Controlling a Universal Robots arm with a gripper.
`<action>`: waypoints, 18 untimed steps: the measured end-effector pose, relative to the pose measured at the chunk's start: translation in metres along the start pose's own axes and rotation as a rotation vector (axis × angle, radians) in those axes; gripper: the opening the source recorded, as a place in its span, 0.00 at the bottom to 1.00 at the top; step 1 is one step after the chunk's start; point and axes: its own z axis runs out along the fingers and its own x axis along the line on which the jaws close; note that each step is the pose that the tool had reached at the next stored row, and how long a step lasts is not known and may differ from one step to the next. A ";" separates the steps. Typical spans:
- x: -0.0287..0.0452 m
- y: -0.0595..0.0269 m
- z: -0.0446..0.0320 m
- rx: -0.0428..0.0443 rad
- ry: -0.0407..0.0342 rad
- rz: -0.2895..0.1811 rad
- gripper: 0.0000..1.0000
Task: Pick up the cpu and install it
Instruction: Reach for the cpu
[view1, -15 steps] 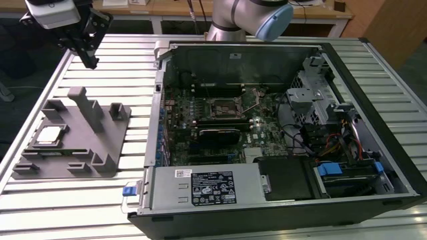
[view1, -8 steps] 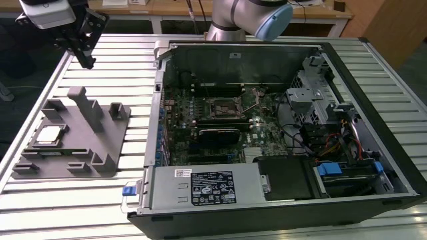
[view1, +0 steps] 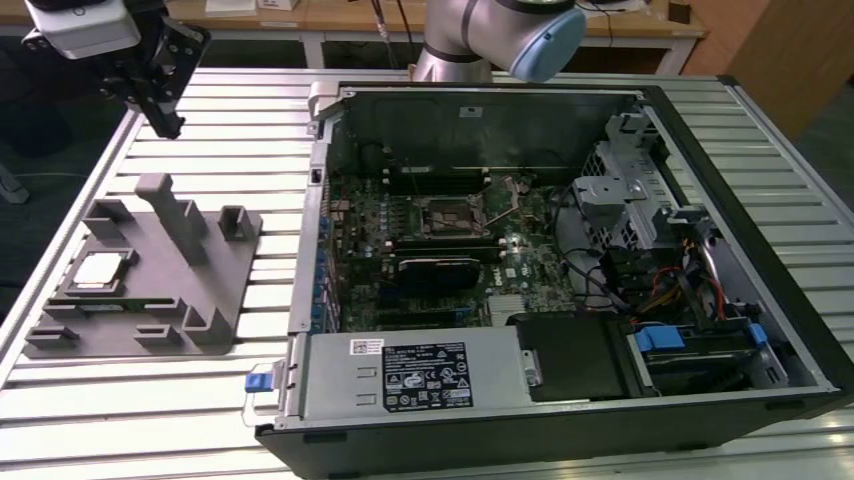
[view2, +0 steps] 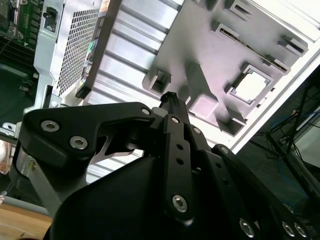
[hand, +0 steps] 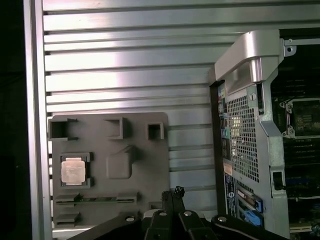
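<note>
Gripper (view1: 170, 125) hangs above the table (view1: 267, 110), fingers pressed together on nothing.
Cpu (view1: 100, 270) lies flat in a square recess of the grey holder (view1: 200, 300), at the exterior view's left, well apart from the gripper. Both wrist views show the closed fingertips (hand: 173, 192) over the holder's near edge, with the cpu (hand: 75, 170) further off. An open case (view1: 747, 200) lies just beside the holder, its socket (view1: 447, 214) mid-board.
</note>
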 end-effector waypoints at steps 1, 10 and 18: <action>0.0008 -0.0001 0.0000 -0.0001 0.0000 0.000 0.11; 0.0127 -0.0020 -0.0004 -0.0001 0.0000 0.000 0.11; 0.0236 -0.0034 -0.0006 -0.0001 0.0000 0.000 0.11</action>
